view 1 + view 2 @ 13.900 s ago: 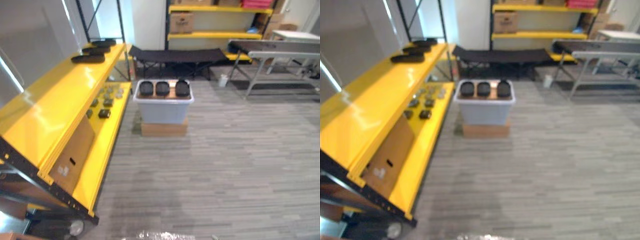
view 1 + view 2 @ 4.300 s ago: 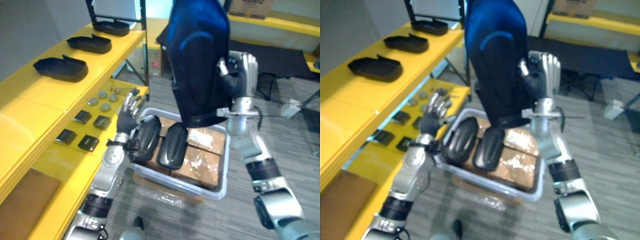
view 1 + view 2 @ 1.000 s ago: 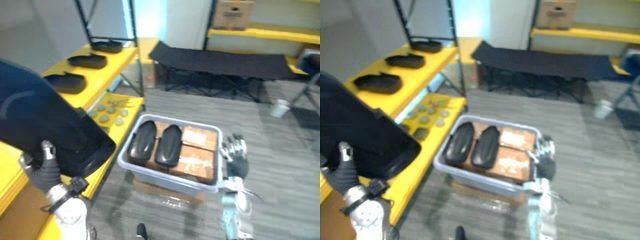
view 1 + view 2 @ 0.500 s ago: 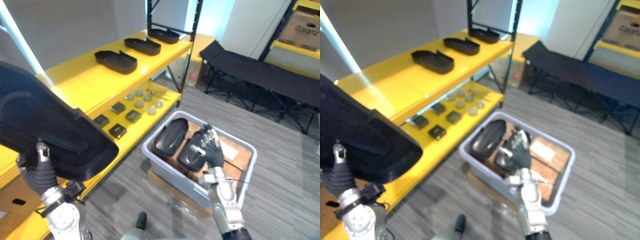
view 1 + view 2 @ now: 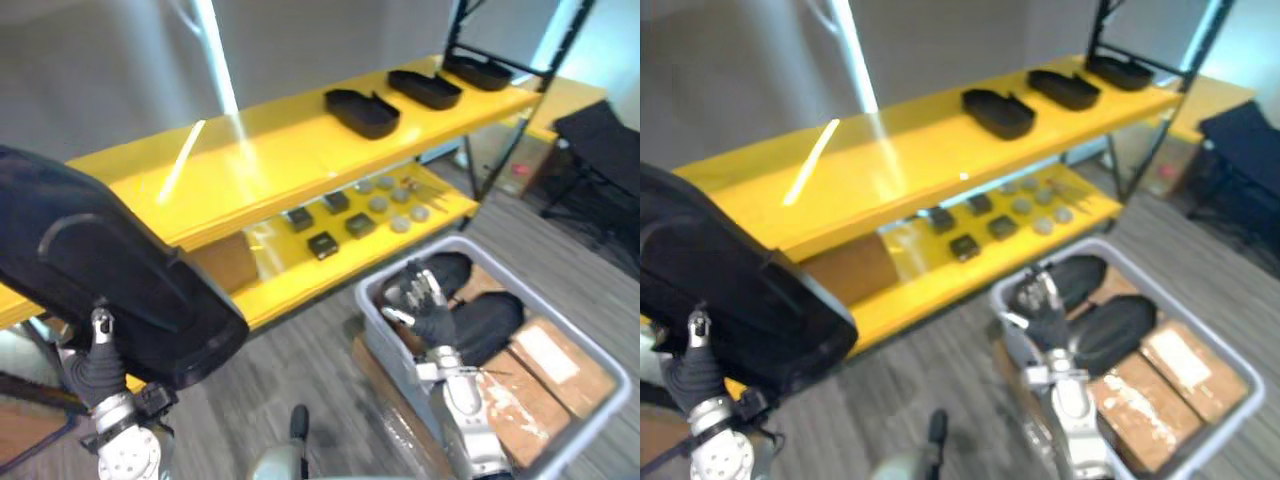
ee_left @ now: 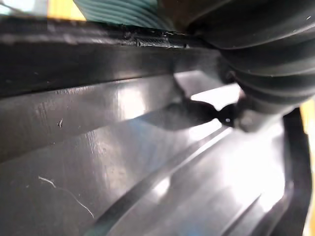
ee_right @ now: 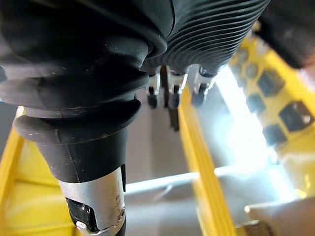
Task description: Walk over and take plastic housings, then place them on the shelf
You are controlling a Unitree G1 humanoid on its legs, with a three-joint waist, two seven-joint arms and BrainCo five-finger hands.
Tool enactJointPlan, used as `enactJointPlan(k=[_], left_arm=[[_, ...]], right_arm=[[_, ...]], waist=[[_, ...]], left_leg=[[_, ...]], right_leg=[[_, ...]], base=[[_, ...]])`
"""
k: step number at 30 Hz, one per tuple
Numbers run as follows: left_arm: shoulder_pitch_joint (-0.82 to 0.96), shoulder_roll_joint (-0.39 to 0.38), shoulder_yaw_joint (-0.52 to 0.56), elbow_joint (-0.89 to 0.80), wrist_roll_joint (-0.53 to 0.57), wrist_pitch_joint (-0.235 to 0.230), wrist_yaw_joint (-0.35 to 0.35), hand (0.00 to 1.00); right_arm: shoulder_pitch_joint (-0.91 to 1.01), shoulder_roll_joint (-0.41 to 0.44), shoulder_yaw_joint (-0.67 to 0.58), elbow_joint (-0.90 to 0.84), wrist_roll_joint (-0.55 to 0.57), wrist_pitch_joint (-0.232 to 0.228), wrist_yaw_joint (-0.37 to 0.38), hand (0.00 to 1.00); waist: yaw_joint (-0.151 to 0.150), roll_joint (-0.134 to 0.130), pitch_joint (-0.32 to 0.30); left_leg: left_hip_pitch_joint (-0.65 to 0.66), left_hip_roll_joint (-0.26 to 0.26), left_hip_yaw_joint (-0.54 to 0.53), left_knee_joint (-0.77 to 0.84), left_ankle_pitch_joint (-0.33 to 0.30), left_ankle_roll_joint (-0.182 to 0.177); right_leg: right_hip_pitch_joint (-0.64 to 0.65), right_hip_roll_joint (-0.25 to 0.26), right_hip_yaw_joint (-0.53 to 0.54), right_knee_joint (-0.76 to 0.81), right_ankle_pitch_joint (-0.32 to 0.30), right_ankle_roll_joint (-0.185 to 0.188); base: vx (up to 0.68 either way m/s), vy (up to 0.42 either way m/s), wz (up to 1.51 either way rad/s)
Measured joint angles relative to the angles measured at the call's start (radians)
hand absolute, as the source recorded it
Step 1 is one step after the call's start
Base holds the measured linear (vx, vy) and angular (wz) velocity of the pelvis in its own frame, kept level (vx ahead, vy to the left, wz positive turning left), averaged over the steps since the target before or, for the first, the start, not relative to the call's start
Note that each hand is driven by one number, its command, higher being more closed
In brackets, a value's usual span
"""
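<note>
My left hand (image 5: 97, 365) at the lower left is shut on the edge of a large black plastic housing (image 5: 100, 270), held up in front of the yellow shelf (image 5: 270, 150). The left wrist view looks into the housing's glossy inside (image 6: 123, 162). My right hand (image 5: 425, 305) hangs open with straight fingers (image 7: 170, 96) over the near end of the grey bin (image 5: 385, 340). Two more black housings (image 5: 445, 272) (image 5: 495, 320) lie in that bin. Three housings (image 5: 362, 112) (image 5: 425, 88) (image 5: 480, 72) sit in a row on the shelf's far end.
The shelf's top board is bare from its middle towards me. Several small dark and round parts (image 5: 322, 243) lie on the lower yellow board. Cardboard boxes (image 5: 545, 360) fill the bin's right half. A black upright post (image 5: 462, 30) stands at the shelf's far end.
The camera has swung left, so the shelf now spans the picture and the bin sits at the lower right. The left hand keeps hold of the housing; the right hand stays by the bin.
</note>
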Motion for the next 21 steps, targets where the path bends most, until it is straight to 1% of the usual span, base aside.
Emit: enactJointPlan(k=[1,4,5,6,7,8,9,10,11,12,13,14,15,16,17,18,19,20,21], left_arm=[[-0.002,0.000,0.002,-0.001,0.002,-0.005,0.000,1.00],[-0.019,0.002,0.009,-0.030,0.008,-0.023,-0.003,1.00],[-0.043,0.002,0.009,-0.033,0.009,-0.033,-0.011,1.00],[-0.081,0.004,0.008,-0.028,0.017,-0.034,-0.016,1.00],[-0.094,0.009,0.009,-0.027,0.018,-0.034,-0.019,1.00],[-0.116,0.031,0.009,-0.025,0.019,-0.034,-0.020,1.00],[-0.128,0.052,0.009,-0.022,0.020,-0.034,-0.019,1.00],[-0.141,0.086,0.010,-0.019,0.020,-0.034,-0.017,1.00],[-0.148,0.099,0.010,-0.014,0.019,-0.034,-0.017,1.00],[-0.167,0.109,0.010,-0.002,0.017,-0.034,-0.017,1.00],[-0.203,0.129,0.008,0.023,0.013,-0.034,-0.017,1.00],[-0.210,0.133,0.008,0.029,0.013,-0.033,-0.017,1.00],[-0.244,0.147,0.006,0.048,0.013,-0.032,-0.016,1.00],[-0.279,0.162,-0.007,0.063,0.011,-0.031,-0.011,1.00],[-0.299,0.169,-0.017,0.073,0.010,-0.030,-0.010,1.00],[-0.324,0.172,-0.033,0.089,0.010,-0.024,-0.007,1.00],[-0.325,0.170,-0.044,0.091,0.013,-0.012,-0.001,1.00],[-0.323,0.169,-0.048,0.091,0.014,-0.009,0.002,1.00],[-0.310,0.169,-0.054,0.091,0.014,-0.009,0.003,1.00]], right_arm=[[0.000,0.003,-0.002,0.000,0.000,-0.002,-0.001,0.00],[0.000,0.028,-0.042,0.000,0.000,-0.017,-0.014,0.00],[0.001,0.029,-0.068,0.000,-0.001,-0.030,-0.024,0.00],[0.007,0.024,-0.096,-0.001,-0.001,-0.045,-0.032,0.00],[0.009,0.023,-0.108,0.000,-0.001,-0.048,-0.035,0.00],[0.006,0.023,-0.133,-0.001,-0.001,-0.056,-0.038,0.00],[0.005,0.023,-0.147,-0.001,-0.002,-0.064,-0.041,0.00],[0.005,0.027,-0.165,-0.001,-0.002,-0.080,-0.040,0.00],[0.002,0.027,-0.167,-0.001,-0.003,-0.082,-0.037,0.00],[-0.003,0.025,-0.175,-0.005,-0.005,-0.086,-0.033,0.00],[-0.006,0.024,-0.185,-0.020,-0.014,-0.087,-0.025,0.00],[-0.006,0.024,-0.189,-0.023,-0.019,-0.087,-0.022,0.00],[-0.005,0.021,-0.204,-0.039,-0.023,-0.087,-0.014,0.00],[-0.005,0.016,-0.225,-0.060,-0.021,-0.087,-0.011,0.00],[-0.005,0.012,-0.240,-0.068,-0.020,-0.087,-0.009,0.00],[-0.005,-0.001,-0.263,-0.080,-0.015,-0.087,0.004,0.00],[-0.003,-0.010,-0.278,-0.092,0.002,-0.086,0.024,0.00],[-0.003,-0.013,-0.284,-0.098,0.003,-0.086,0.031,0.00],[-0.001,-0.020,-0.286,-0.110,0.030,-0.086,0.070,0.00]], waist=[[-0.001,-0.003,0.002],[-0.004,-0.038,0.022],[-0.008,-0.051,0.036],[-0.026,-0.048,0.054],[-0.036,-0.047,0.057],[-0.038,-0.052,0.067],[-0.039,-0.054,0.077],[-0.054,-0.042,0.084],[-0.060,-0.040,0.085],[-0.064,-0.036,0.087],[-0.065,-0.021,0.096],[-0.067,-0.019,0.097],[-0.082,-0.019,0.098],[-0.095,-0.019,0.097],[-0.103,-0.019,0.097],[-0.114,-0.018,0.098],[-0.124,-0.022,0.096],[-0.124,-0.025,0.094],[-0.121,-0.034,0.087]], left_leg=[[0.000,-0.007,0.002,0.000,0.001,-0.001],[0.002,-0.034,0.010,0.000,-0.001,0.001],[0.011,-0.046,0.026,0.000,-0.009,0.011],[0.025,-0.054,0.009,0.001,-0.013,0.017],[0.029,-0.058,-0.004,0.001,-0.015,0.020],[0.049,-0.060,-0.008,0.001,-0.028,0.034],[0.070,-0.061,-0.016,0.000,-0.043,0.041],[0.100,-0.052,-0.056,0.000,-0.065,0.051],[0.111,-0.047,-0.069,0.000,-0.073,0.056],[0.129,-0.039,-0.086,0.000,-0.081,0.057],[0.157,-0.028,-0.101,0.001,-0.097,0.055],[0.161,-0.026,-0.110,0.001,-0.099,0.055],[0.173,-0.026,-0.140,0.001,-0.109,0.052],[0.177,-0.028,-0.170,0.003,-0.117,0.051],[0.173,-0.031,-0.190,0.015,-0.125,0.051],[0.173,-0.036,-0.222,0.042,-0.147,0.046],[0.178,-0.045,-0.248,0.070,-0.172,0.041],[0.183,-0.050,-0.254,0.080,-0.184,0.037],[0.190,-0.058,-0.271,0.091,-0.207,0.028]], right_leg=[[-0.001,-0.004,0.001,0.000,0.000,0.000],[0.001,-0.043,-0.010,0.016,-0.010,-0.018],[-0.002,-0.061,-0.010,0.068,-0.010,-0.021],[-0.036,-0.103,0.005,0.220,0.015,-0.040],[-0.069,-0.126,0.027,0.309,0.034,-0.066],[-0.149,-0.170,0.096,0.484,0.108,-0.126],[-0.196,-0.192,0.146,0.590,0.208,-0.143],[-0.266,-0.205,0.219,0.720,0.289,-0.133],[-0.291,-0.199,0.243,0.748,0.224,-0.110],[-0.322,-0.177,0.269,0.751,0.151,-0.099],[-0.358,-0.128,0.305,0.660,0.086,-0.075],[-0.360,-0.117,0.310,0.629,0.078,-0.070],[-0.374,-0.070,0.353,0.496,0.058,-0.061],[-0.391,-0.025,0.419,0.370,0.060,-0.057],[-0.397,-0.007,0.452,0.317,0.064,-0.051],[-0.407,0.017,0.508,0.242,0.076,-0.031],[-0.407,0.027,0.545,0.192,0.089,-0.014],[-0.405,0.028,0.555,0.170,0.092,-0.012],[-0.390,0.038,0.573,0.130,0.098,-0.016]], base=[[-0.03,0.046,-0.06],[0.02,0.027,0.04],[0.08,0.045,0.35],[0.09,0.059,0.51],[0.10,0.110,0.61],[0.10,0.094,0.37],[0.22,0.079,0.43],[0.21,0.020,0.41],[0.27,0.008,0.45],[0.23,0.013,0.33],[0.23,0.013,0.27],[0.21,-0.021,0.43],[0.18,-0.079,0.65],[0.17,-0.101,0.80],[0.16,-0.127,0.88],[0.17,-0.144,0.87],[0.18,-0.153,0.78],[0.20,-0.186,0.56],[0.23,-0.293,0.54]])
